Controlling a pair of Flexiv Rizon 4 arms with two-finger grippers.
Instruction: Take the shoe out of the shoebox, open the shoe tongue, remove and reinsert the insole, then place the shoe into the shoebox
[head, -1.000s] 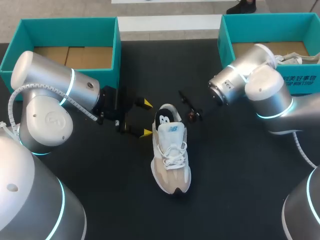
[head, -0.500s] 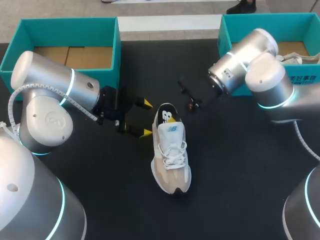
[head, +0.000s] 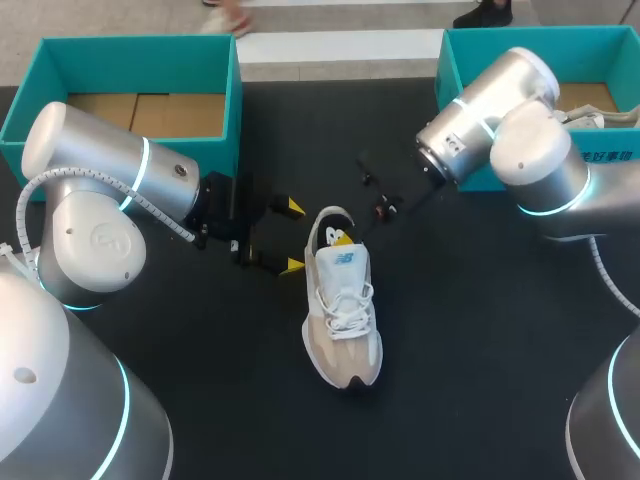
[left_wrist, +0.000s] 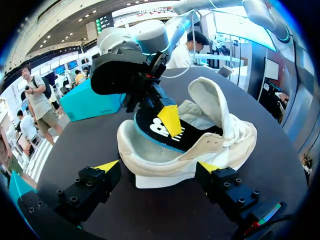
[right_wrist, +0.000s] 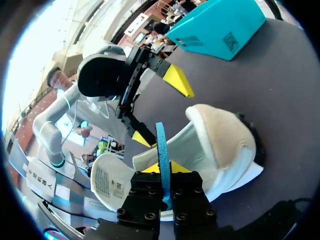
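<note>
1. A beige and white mesh sneaker (head: 342, 320) stands on its sole near the middle of the black table (head: 480, 340). Its toe points to the near edge and its heel to the far side, and it is outside both boxes.
2. A black foam insole with a blue edge (head: 326, 233) rises tilted out of the heel opening, its front end down inside the shoe.
3. The right gripper (head: 343, 238) comes in from the far right. Its yellow tips pinch the raised end of the insole from both sides.
4. The left gripper (head: 292, 236) is just left of the heel. Its fingers are spread wide and hold nothing, and the heel lies just ahead of them.
5. An open teal cardboard shoebox (head: 140, 50) sits at the far left. A second teal shoebox (head: 520, 40) is at the far right, partly behind the right arm.
</note>
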